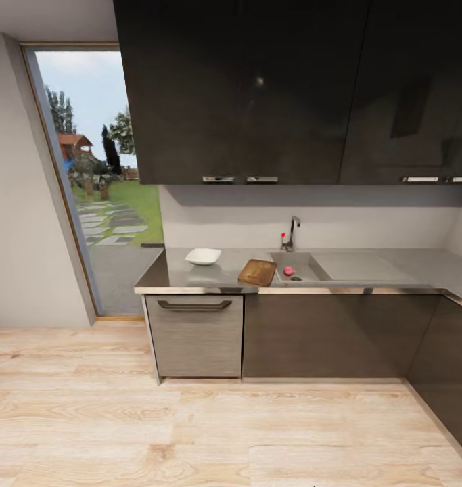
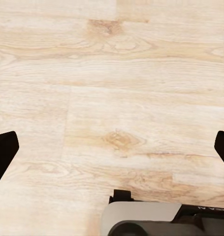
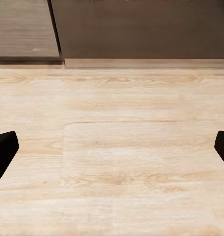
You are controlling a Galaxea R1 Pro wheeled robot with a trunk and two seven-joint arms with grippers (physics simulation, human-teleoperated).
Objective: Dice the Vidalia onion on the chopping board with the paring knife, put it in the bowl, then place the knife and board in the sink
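Observation:
Across the room, the grey countertop [image 1: 366,267] carries a white bowl [image 1: 203,256] at its left and the brown chopping board [image 1: 258,272] beside the sink [image 1: 310,270]. A small pinkish Vidalia onion [image 1: 289,270] lies in the basin near the drain, below the dark tap [image 1: 293,233]. The paring knife is out of view. In the left wrist view my left gripper [image 2: 112,152] is open over the wooden floor, its dark fingertips [image 2: 3,150] far apart. My right gripper [image 3: 112,152] is open too, facing floor and cabinet fronts, with nothing between its fingers.
Wooden floor [image 1: 190,433] lies between me and the dark lower cabinets [image 1: 325,335]. A grey drawer front with a bar handle [image 1: 194,304] sits under the bowl. Dark wall cabinets [image 1: 258,88] hang above, a tall window [image 1: 95,169] stands left, and the counter turns a corner at right.

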